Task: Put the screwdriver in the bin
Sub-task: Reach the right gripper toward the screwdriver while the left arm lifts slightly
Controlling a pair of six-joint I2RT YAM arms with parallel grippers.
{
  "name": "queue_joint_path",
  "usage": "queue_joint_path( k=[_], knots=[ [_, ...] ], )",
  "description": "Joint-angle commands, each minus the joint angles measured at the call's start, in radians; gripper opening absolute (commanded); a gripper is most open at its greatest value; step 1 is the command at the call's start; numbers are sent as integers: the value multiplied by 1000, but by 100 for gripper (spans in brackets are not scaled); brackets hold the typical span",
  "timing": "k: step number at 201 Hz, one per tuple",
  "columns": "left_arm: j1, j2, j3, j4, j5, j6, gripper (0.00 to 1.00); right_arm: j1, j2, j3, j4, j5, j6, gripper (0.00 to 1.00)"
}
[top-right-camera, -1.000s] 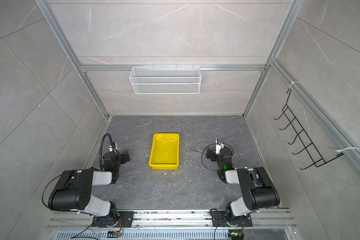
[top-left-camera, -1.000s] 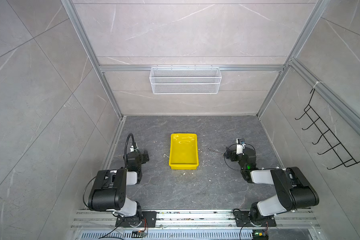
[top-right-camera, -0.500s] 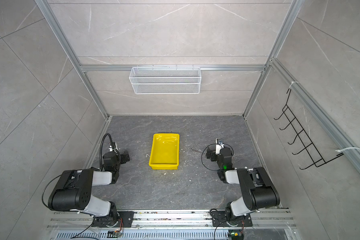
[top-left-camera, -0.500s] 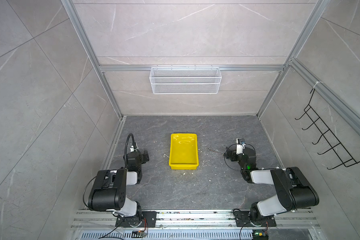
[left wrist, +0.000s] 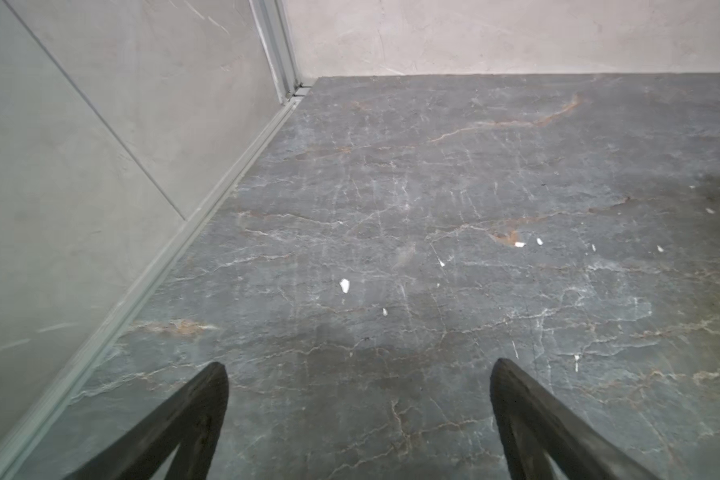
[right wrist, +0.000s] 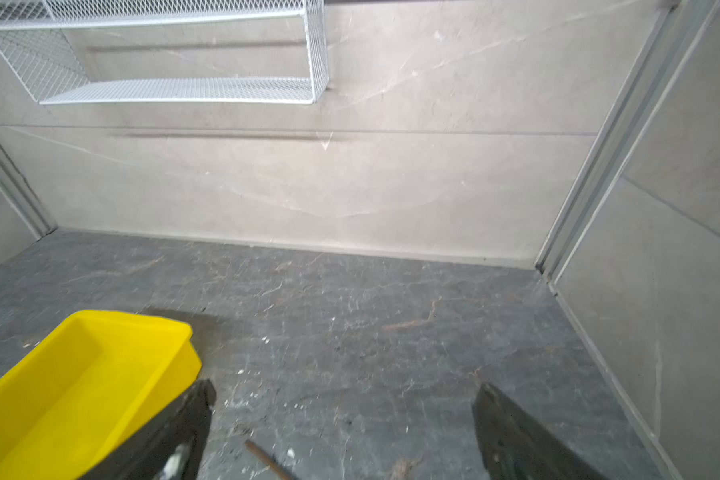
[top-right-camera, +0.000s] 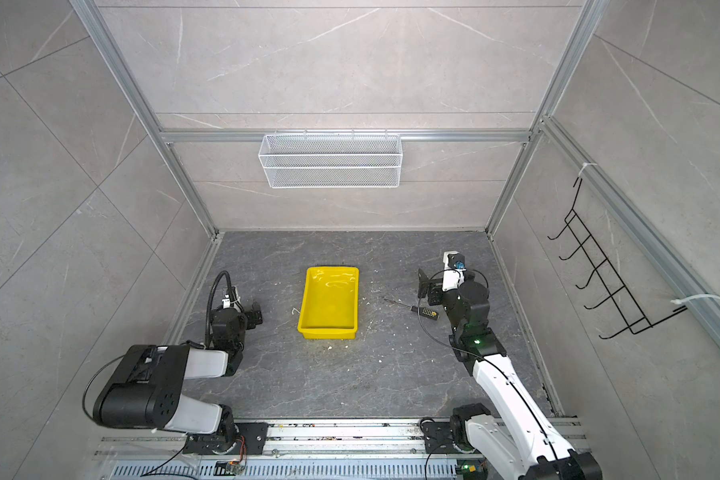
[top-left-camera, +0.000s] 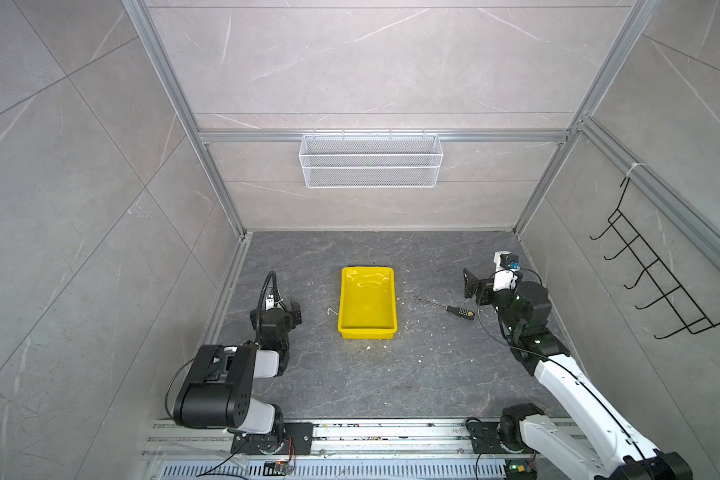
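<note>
Your right gripper [right wrist: 346,392] now stands raised from rest, jaws wide and empty, over the screwdriver [top-left-camera: 454,308] lying right of the bin [top-left-camera: 367,331]; left gripper [left wrist: 358,370] open, idle; grasp pending.

The dark floor [top-left-camera: 371,374] around the screwdriver [top-left-camera: 447,307] is bare but for small white crumbs [top-left-camera: 412,332], so the way down to it from above is open. The yellow bin [top-left-camera: 366,331] sits near its tip, open on top, its low rim the only barrier between them.
</note>
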Motion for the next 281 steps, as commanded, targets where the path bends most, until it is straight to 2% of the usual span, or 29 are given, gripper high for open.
queue_joint_path(
  k=[1, 12, 24, 45, 56, 65, 77, 82, 96, 118, 127, 142, 153, 166, 182, 194, 215, 232, 256, 281],
  knots=[
    [-55, -226, 153, -401, -56, -45, 100, 3, 39, 116, -306, -97, 54, 99],
    [-57, -299, 259, -644, -15, -170, 100, 4, 53, 159, -341, -111, 90, 99],
    [-61, -331, 334, -781, 56, -274, 100, 2, 53, 186, -355, -85, 168, 99],
    [-89, -324, 418, -831, 192, -389, 100, 3, 37, 200, -337, -148, 221, 99],
    [-111, -296, 462, -828, 238, -415, 100, 2, 29, 198, -332, -148, 301, 99],
    [-118, -268, 500, -836, 267, -422, 100, 3, 24, 204, -394, -60, 451, 99],
    [-119, -233, 529, -829, 289, -440, 100, 2, 42, 257, -684, 159, 734, 100],
    [-118, -221, 530, -824, 294, -440, 100, -1, 56, 265, -745, 232, 792, 100],
    [-119, -201, 504, -810, 302, -433, 100, -15, 85, 273, -772, 224, 692, 100],
    [-157, -170, 455, -776, 321, -388, 100, -15, 104, 253, -782, 225, 664, 100],
    [-174, -156, 449, -772, 290, -389, 100, -15, 108, 237, -754, 225, 652, 100],
    [-175, -126, 430, -720, 354, -371, 100, -15, 134, 219, -704, 217, 633, 100],
    [-175, -98, 424, -718, 342, -392, 100, -15, 176, 207, -661, 207, 647, 100],
    [-174, -79, 449, -775, 288, -434, 100, -15, 246, 200, -603, 171, 663, 100],
    [-175, -81, 461, -796, 279, -439, 100, -19, 373, 191, -470, 97, 638, 100],
    [-174, -96, 450, -789, 271, -429, 100, -43, 496, 241, -442, 38, 607, 100],
    [-174, -130, 419, -795, 192, -472, 100, -88, 680, 388, -524, -56, 573, 100],
    [-174, -151, 392, -779, 158, -498, 100, -90, 706, 414, -503, -66, 562, 100],
    [-174, -155, 394, -778, 168, -495, 100, -93, 747, 452, -505, -48, 528, 100],
    [-173, -139, 405, -782, 192, -495, 100, -93, 826, 490, -552, -117, 476, 100]
  ],
)
